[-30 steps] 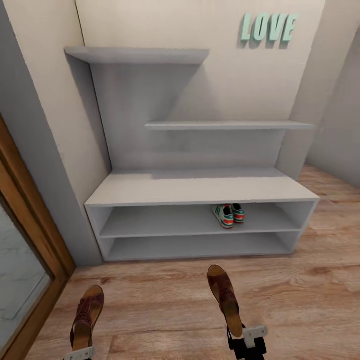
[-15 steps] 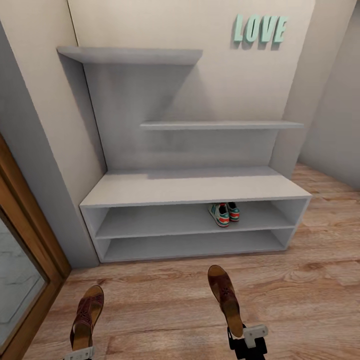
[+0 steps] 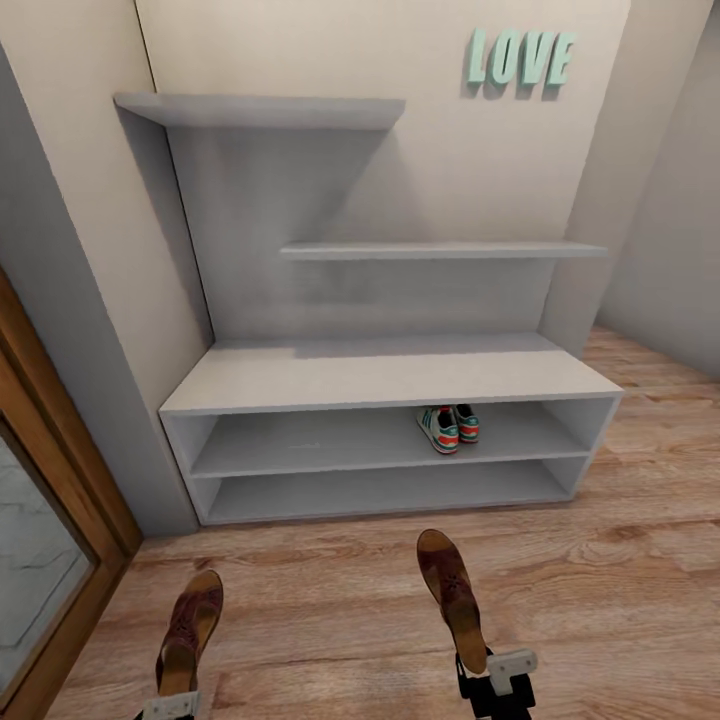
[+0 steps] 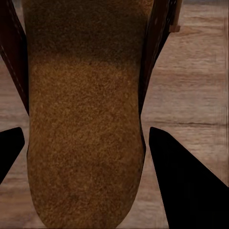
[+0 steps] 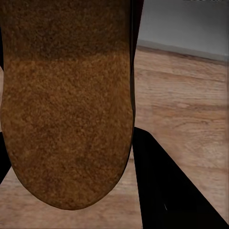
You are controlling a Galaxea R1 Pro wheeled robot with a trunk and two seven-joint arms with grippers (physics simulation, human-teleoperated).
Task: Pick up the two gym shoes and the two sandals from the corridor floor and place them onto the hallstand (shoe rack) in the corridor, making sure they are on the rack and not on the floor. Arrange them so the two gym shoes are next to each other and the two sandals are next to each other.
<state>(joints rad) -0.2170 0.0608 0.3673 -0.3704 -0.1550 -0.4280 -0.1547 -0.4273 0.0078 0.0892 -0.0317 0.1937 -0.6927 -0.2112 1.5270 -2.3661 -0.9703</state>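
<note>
Sandals are gripped one per hand: the left sandal (image 3: 190,625) is clamped by its heel in the left gripper (image 3: 168,706), the right sandal (image 3: 452,597) likewise in the right gripper (image 3: 490,680), both held above the floor (image 3: 330,600), toes toward the shoe rack (image 3: 390,375). Two gym shoes (image 3: 448,427) are set side by side on its upper open shelf.

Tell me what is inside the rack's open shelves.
In the hallstand, the upper open shelf holds the two gym shoes, side by side toward its right. The lower shelf looks bare, though its back corners are shadowed. Each gripper holds a sandal.
</note>
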